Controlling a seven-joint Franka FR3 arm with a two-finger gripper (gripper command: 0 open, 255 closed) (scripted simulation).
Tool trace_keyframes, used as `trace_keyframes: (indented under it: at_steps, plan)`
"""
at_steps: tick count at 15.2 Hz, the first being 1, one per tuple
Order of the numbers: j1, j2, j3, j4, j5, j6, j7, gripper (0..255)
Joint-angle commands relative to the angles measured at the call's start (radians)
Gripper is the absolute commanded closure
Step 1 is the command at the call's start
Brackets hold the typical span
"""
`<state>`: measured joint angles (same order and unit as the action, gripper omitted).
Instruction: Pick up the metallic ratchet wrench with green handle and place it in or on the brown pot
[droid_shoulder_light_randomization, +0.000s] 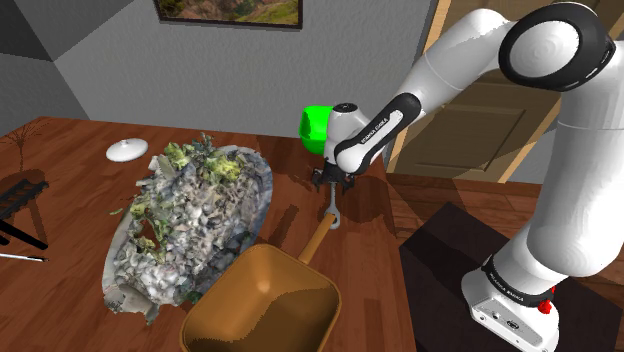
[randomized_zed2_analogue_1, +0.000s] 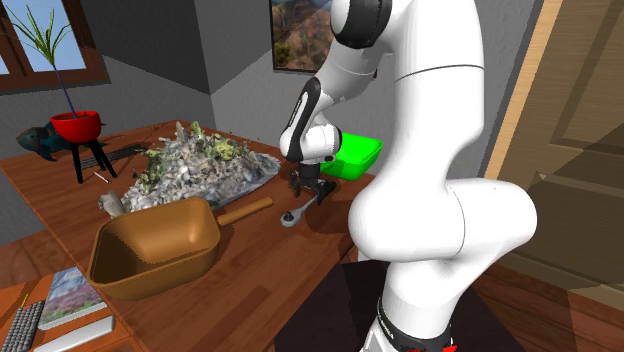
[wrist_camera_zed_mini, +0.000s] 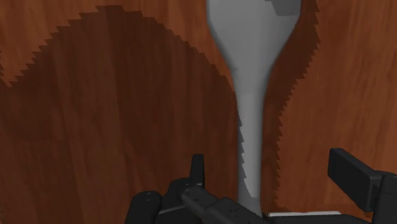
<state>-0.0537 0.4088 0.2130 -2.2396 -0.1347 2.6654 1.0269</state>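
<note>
claw (droid_shoulder_light_randomization: 331, 186) spread wide astride grey wrench (wrist_camera_zed_mini: 251, 114) on wooden table (wrist_camera_zed_mini: 95, 127), fingers (wrist_camera_zed_mini: 354, 176) clear of its shaft

A wooden table (droid_shoulder_light_randomization: 60, 165) carries a brown pot (droid_shoulder_light_randomization: 265, 305), a leafy grey heap (droid_shoulder_light_randomization: 190, 215), a green bin (droid_shoulder_light_randomization: 315, 128) and a white dish (droid_shoulder_light_randomization: 128, 150).

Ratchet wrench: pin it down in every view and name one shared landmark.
Shoulder view: grey wrench right of centre, by the brown pot's handle tip.
Second exterior view: its head mid-picture, beside that handle.
Wrist view: its shaft runs out from between the open fingers.
Shared landmark: the black gripper over it.
</note>
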Motion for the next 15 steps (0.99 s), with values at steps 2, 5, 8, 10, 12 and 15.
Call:
trace_keyframes:
  at_steps: [2, 5, 8, 10, 12, 15]
  plan:
    - [-0.011, 0.007, -0.013, -0.001, 0.001, 0.002, -0.001, 255]
    - [-0.017, 0.0, -0.012, -0.002, 0.004, -0.005, -0.008, 255]
    - [-0.011, -0.002, -0.011, -0.006, 0.003, -0.002, 0.0, 255]
    - [-0.011, 0.012, -0.013, 0.003, -0.001, 0.002, 0.001, 255]
    - [-0.017, -0.013, -0.005, 0.0, 0.007, -0.019, -0.005, 255]
    - [-0.025, -0.05, 0.005, -0.003, 0.021, -0.052, -0.014, 255]
